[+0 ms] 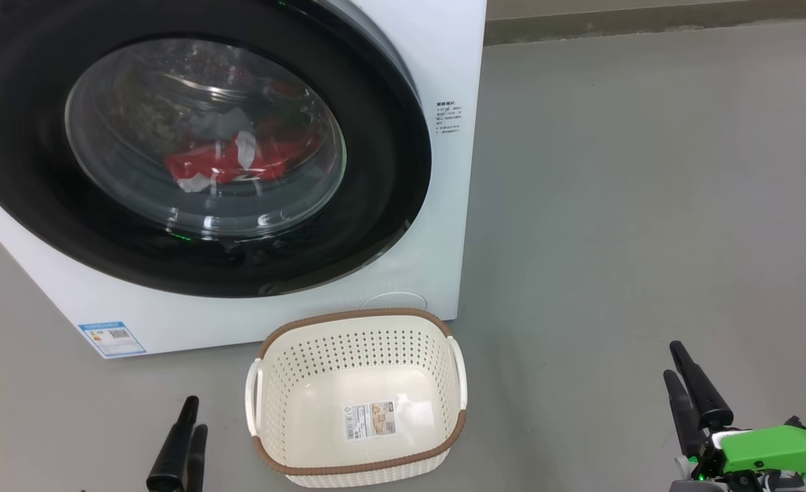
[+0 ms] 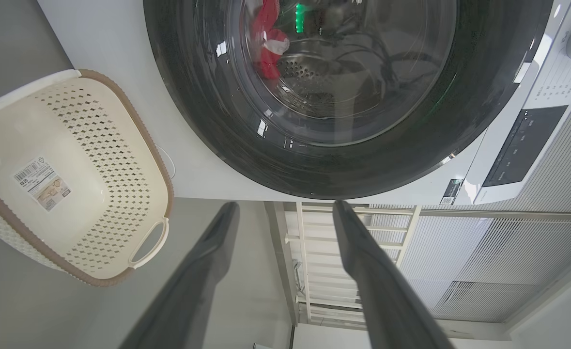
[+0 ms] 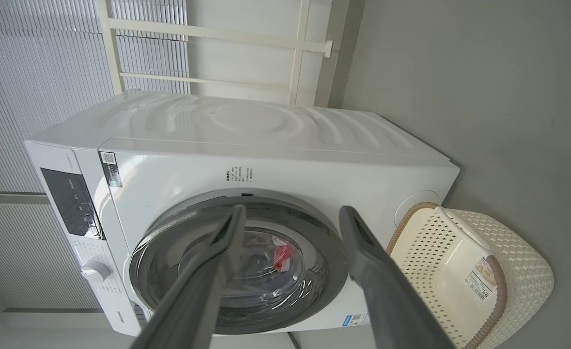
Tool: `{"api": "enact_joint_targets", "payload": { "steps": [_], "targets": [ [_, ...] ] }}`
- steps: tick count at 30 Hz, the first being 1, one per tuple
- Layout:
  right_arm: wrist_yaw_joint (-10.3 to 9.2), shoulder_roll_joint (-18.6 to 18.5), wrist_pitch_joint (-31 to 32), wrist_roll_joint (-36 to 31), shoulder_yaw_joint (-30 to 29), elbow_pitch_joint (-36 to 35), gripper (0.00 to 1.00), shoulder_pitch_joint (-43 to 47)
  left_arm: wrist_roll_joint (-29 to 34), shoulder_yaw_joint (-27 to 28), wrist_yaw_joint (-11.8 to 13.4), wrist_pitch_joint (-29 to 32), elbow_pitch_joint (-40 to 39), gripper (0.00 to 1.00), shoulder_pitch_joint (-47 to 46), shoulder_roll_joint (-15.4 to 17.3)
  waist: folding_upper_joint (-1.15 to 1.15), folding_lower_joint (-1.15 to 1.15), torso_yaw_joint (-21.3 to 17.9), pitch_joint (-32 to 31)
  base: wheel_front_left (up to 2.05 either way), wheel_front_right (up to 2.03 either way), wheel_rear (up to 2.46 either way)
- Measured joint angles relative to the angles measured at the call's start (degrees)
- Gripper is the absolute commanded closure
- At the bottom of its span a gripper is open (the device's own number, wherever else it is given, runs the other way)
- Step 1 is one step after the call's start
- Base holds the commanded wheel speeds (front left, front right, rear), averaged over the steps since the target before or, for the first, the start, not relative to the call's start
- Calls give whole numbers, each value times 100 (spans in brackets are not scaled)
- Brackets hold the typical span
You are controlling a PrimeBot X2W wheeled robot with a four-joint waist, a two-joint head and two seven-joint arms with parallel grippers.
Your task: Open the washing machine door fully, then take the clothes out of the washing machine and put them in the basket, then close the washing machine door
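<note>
Washing machine door (image 1: 197, 150) stands ahead of the left pincer (image 1: 194, 415) and farther from the right pincer (image 1: 673, 360); both pincers are spread and empty.

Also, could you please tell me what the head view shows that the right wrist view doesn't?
Head view: the left tool, beside the basket. Right wrist view: the washing machine top, control panel and dial. Both: the washing machine door, red clothes behind its glass, the empty basket, the right tool.
</note>
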Motion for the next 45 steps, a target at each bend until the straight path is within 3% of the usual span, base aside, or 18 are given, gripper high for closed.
{"api": "enact_joint_targets", "payload": {
  "steps": [8, 45],
  "targets": [
    [0, -26, -138, -397, 124, -8, 0, -7, 314, -18, 0, -127, -78, 0, 0, 10, 0, -1, 6, 23, 0, 0, 0],
    [0, -29, -748, -3435, 404, -210, 0, -201, 3214, 9, 0, -755, -421, 0, -1, 11, 0, -2, -11, 86, 0, 0, 0]
  ]
}}
